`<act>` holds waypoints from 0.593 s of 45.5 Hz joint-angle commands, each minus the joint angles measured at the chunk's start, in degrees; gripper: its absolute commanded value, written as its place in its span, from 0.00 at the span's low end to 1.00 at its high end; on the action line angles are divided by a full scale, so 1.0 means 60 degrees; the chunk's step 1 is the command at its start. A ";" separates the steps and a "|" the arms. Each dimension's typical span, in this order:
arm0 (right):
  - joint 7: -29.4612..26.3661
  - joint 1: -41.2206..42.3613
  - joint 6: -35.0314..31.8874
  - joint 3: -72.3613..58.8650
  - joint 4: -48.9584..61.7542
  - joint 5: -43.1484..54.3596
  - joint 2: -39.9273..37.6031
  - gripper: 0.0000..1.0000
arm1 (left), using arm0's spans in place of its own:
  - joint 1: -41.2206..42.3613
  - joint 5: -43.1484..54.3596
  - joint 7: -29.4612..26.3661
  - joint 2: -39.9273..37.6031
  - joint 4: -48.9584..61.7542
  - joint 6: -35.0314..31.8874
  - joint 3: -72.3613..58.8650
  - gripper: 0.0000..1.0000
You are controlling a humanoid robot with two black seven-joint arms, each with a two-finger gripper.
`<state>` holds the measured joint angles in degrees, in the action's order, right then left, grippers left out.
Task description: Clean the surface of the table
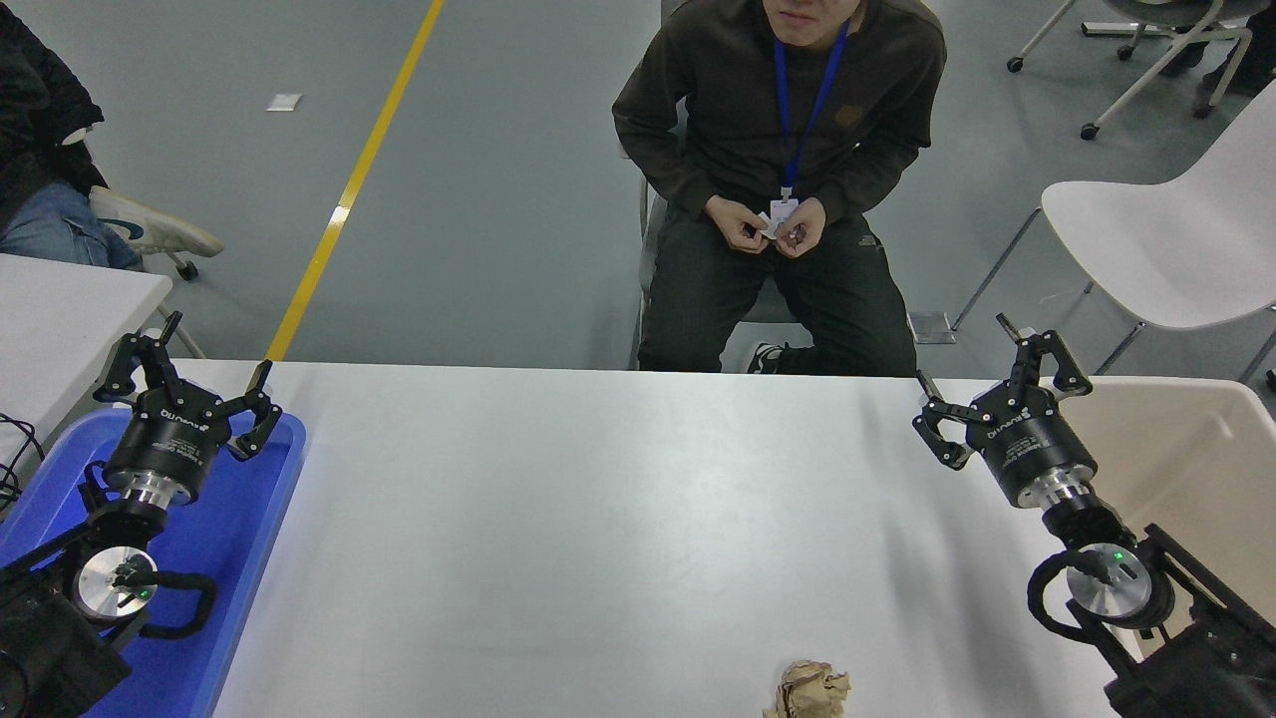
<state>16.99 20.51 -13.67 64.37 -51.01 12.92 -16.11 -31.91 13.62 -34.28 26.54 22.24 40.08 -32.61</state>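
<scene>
The table surface [618, 519] is filling the middle of the head view, white and matte, its far edge running just in front of a seated person [783, 179] who is holding a small white card between both hands. A crumpled brown paper ball [809, 690] is lying on the tabletop at its near edge, right of centre, well apart from both arms. The right gripper [982, 374] is hanging over the table's far right corner, jaws spread apart, gripping nothing, fingers pointing toward the far edge. Just beside it, a beige bin [1186, 439] is sitting against the table's right edge. The left gripper [189, 364] is sitting parked above the blue plastic tray [214, 558] at the table's left edge, near the far left corner, jaws also apart and empty. A smaller white table [60, 319] is showing partly beyond the tray, and a white chair [1166, 249] is standing on the floor past the far right corner.
</scene>
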 commanded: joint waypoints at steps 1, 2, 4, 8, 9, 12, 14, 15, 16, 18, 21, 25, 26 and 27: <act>0.0640 -0.0123 0.0770 0.0287 -0.0038 0.1302 0.0077 1.00 | 0.0001 0.0000 0.0000 0.0000 0.0000 0.0000 0.0000 1.00; 0.0670 -0.0138 0.0784 0.0331 -0.0038 0.1492 0.0077 1.00 | 0.0001 0.0000 0.0000 0.0000 0.0000 0.0000 0.0000 1.00; 0.0684 -0.0182 0.0828 0.0361 -0.0081 0.1859 0.0091 1.00 | 0.0001 0.0000 0.0000 0.0000 0.0000 0.0000 0.0000 1.00; 0.0685 -0.0211 0.0989 0.0405 -0.0125 0.2255 0.0048 1.00 | 0.0001 0.0000 0.0000 0.0000 0.0000 0.0000 0.0000 1.00; 0.0685 -0.0211 0.1033 0.0405 -0.0140 0.2285 0.0033 1.00 | 0.0001 0.0000 0.0000 0.0000 0.0000 0.0000 0.0000 1.00; 0.0685 -0.0211 0.1092 0.0390 -0.0155 0.2300 -0.0055 1.00 | 0.0001 0.0000 0.0000 0.0000 0.0000 0.0000 0.0000 1.00; 0.0685 -0.0226 0.1136 0.0390 -0.0170 0.2285 -0.0113 1.00 | 0.0001 0.0000 0.0000 0.0000 0.0000 0.0000 0.0000 1.00; 0.0670 -0.0226 0.1165 0.0390 -0.0199 0.2300 -0.0157 1.00 | 0.0001 0.0000 0.0000 0.0000 0.0000 0.0000 0.0000 1.00; 0.0655 -0.0226 0.1209 0.0376 -0.0213 0.2285 -0.0201 1.00 | 0.0001 0.0000 0.0000 0.0000 0.0000 0.0000 0.0000 1.00; 0.0641 -0.0225 0.1370 0.0273 -0.0301 0.2285 -0.0304 1.00 | 0.0001 0.0000 0.0000 0.0000 0.0000 0.0000 0.0000 1.00; 0.0553 -0.0328 0.1633 0.0186 -0.0578 0.2271 -0.0508 1.00 | 0.0001 0.0000 0.0000 0.0000 0.0000 0.0000 0.0000 1.00; 0.0392 -0.0518 0.1882 -0.0092 -0.1222 0.2271 -0.0845 1.00 | 0.0001 0.0000 0.0000 0.0000 0.0000 0.0000 0.0000 1.00; 0.0276 -0.0562 0.1941 -0.0209 -0.1398 0.2271 -0.0962 1.00 | 0.0001 0.0000 0.0000 0.0000 0.0000 0.0000 0.0000 1.00; 0.0158 -0.0621 0.2014 -0.0326 -0.1574 0.2256 -0.1079 1.00 | 0.0001 0.0000 0.0000 0.0000 0.0000 0.0000 0.0000 1.00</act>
<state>20.25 18.71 -5.43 65.48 -54.15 25.54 -18.40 -31.91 13.62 -34.28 26.54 22.24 40.08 -32.61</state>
